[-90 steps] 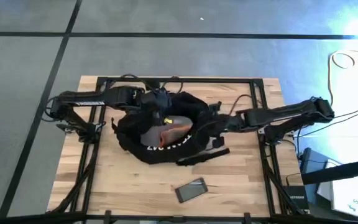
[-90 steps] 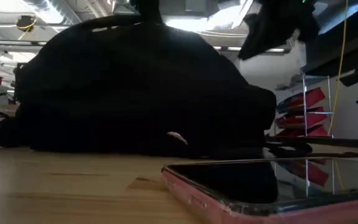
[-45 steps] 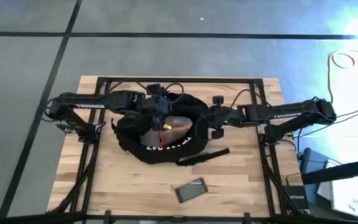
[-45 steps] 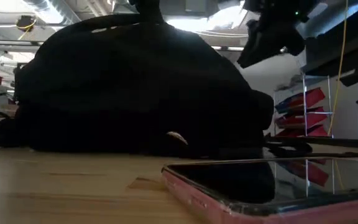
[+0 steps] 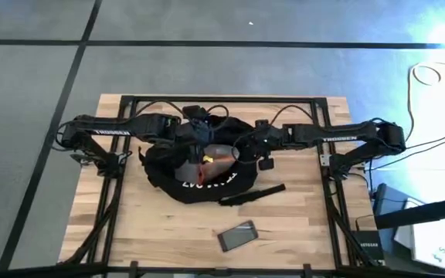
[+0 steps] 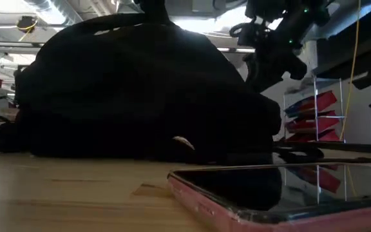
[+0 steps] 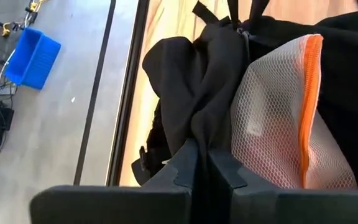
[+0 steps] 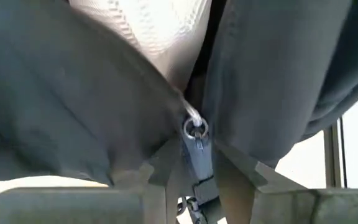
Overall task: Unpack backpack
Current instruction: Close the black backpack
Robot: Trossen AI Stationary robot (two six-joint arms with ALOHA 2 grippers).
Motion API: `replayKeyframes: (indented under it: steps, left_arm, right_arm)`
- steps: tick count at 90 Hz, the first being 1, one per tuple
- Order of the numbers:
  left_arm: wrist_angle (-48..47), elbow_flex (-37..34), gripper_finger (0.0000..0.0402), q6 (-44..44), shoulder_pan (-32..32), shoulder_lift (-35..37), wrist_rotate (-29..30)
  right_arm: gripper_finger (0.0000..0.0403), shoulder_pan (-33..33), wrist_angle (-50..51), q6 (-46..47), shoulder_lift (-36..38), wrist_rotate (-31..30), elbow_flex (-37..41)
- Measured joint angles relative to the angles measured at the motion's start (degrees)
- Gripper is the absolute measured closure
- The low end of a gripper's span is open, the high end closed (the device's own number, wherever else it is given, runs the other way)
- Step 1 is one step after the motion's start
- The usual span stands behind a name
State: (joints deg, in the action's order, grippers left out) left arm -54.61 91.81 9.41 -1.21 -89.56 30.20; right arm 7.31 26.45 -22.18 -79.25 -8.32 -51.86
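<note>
Our left gripper (image 5: 194,139) reaches in from the left side of the table and sits at the upper left edge of the backpack (image 5: 199,181). Seen from the left wrist, its two dark fingers (image 7: 188,165) are pressed together on a fold of the bag's black fabric. Just beside that fold, a white mesh pouch (image 7: 278,118) with an orange edge shows inside the opened bag.

Our right gripper (image 5: 246,147) comes in from the right and rests at the bag's opening, on its upper right side. From the right wrist we see its fingers (image 8: 166,165) close around a dark zipper pull (image 8: 197,149) with a small metal ring, with black fabric folded on both sides and pale mesh behind.

We see the backpack lying near the middle of the wooden table (image 5: 130,224), rounded and black, its white lettering facing up toward the near edge. A black strap (image 5: 252,193) trails from its right side onto the wood.

Well apart from the bag, near the front edge, lies a phone (image 5: 238,235) with a dark screen. In the low view the phone (image 6: 282,193) shows a pink case, and the bag (image 6: 140,96) fills the space behind it.
</note>
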Motion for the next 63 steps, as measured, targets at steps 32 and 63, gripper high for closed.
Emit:
replayKeyframes:
  steps: [32, 63]
  left_arm:
    - [-0.02, 0.00, 0.0401, 0.11, 0.02, 0.04, 0.16]
    - [-0.02, 0.00, 0.0401, -0.13, 0.02, 0.04, -0.08]
  right_arm:
    - [0.0340, -0.13, -3.57, -1.83, -3.03, 0.00, 0.00]
    - [0.0401, -0.15, -3.78, 0.45, -2.86, -0.70, 0.00]
